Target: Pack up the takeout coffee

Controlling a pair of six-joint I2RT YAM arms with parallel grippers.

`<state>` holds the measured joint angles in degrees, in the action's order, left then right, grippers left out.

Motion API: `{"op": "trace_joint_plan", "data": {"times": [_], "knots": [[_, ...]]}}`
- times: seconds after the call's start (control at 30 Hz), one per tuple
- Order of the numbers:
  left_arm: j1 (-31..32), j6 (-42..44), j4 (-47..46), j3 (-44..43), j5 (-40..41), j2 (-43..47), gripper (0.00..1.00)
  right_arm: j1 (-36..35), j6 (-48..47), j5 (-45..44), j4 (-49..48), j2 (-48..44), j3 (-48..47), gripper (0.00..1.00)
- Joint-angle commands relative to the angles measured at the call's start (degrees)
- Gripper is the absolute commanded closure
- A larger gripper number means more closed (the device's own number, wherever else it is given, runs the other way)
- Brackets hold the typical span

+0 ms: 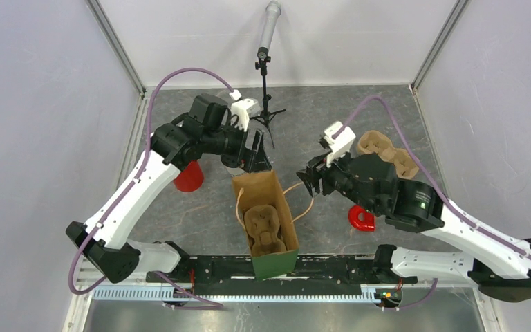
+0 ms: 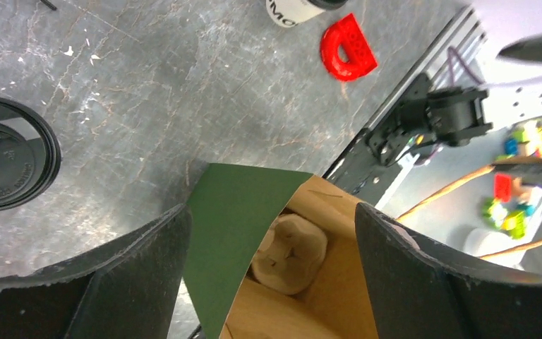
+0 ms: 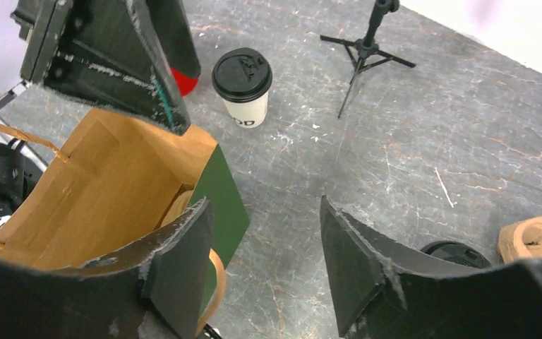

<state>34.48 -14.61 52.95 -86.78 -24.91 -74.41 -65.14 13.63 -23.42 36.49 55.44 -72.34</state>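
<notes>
Jaws both apart | left arm [image 1: 135, 190] over bag [image 1: 275, 264] (far rim) | right arm [image 1: 456, 225] beside

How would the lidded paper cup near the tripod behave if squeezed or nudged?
The cup looks like thin paper, so a hard squeeze would probably dent it. It stands upright and narrows toward its base, so a push near the lid might tip it. Its fill, hence weight, cannot be seen.

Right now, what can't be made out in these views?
- Top view: the takeout coffee is hidden under the left arm.
- Right wrist: a second black lid, mostly behind a finger of the right gripper.
- Left wrist: a cup, its lettering cut by the top edge.
</notes>
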Motion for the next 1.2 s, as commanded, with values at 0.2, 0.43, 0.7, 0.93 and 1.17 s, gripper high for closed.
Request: {"op": "trace_joint_plan", "data": {"times": [0.2,0.43,0.7,0.93,1.17], "knots": [[3.14,19.65,5.42,-1.39,6.20,0.02,0.12,-0.27,1.39,-8.52,-12.51,-11.92,8.31,0.18],[3.23,21.30,4.84,-1.47,0.79,-3.39,0.19,-0.20,1.57,-11.41,-9.95,-11.24,6.47,0.02],[3.23,21.27,4.74,-1.67,-1.02,-5.30,0.42,-0.25,2.23,-15.63,-6.28,-10.19,3.70,0.02],[3.14,13.06,1.43,-6.37,0.62,-6.95,0.87,-0.25,2.70,-20.07,-0.69,-8.44,1.42,0.02],[2.81,-3.30,-2.80,-10.32,6.41,-9.65,0.98,-0.25,4.03,-21.21,3.34,-4.90,-3.30,0.02]]}}
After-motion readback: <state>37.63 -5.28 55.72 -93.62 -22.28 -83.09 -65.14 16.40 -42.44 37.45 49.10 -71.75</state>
